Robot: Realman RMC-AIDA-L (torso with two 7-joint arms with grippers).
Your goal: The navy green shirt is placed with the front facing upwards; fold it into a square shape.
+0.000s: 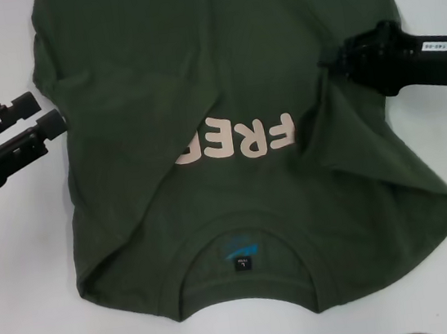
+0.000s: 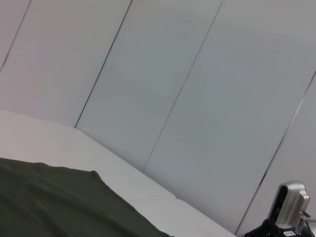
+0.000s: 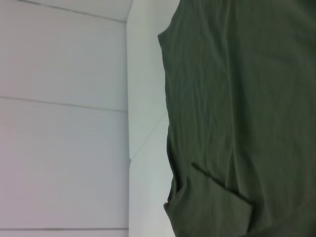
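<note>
Fabric was pinched in the right gripper (image 1: pixel 332 62), clamped on the navy green shirt (image 1: pixel 219 69) at its right side, probably for a fold. Left gripper (image 1: pixel 40 117) sat spread at the left edge, shirt flat on the table (image 1: pixel 20 309).

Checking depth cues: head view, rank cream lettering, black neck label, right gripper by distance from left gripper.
From the left gripper, at the shirt's left edge:
1. Cream lettering, mid-chest.
2. Black neck label, at the collar, nearest the robot.
3. Right gripper, on the shirt's right side.
</note>
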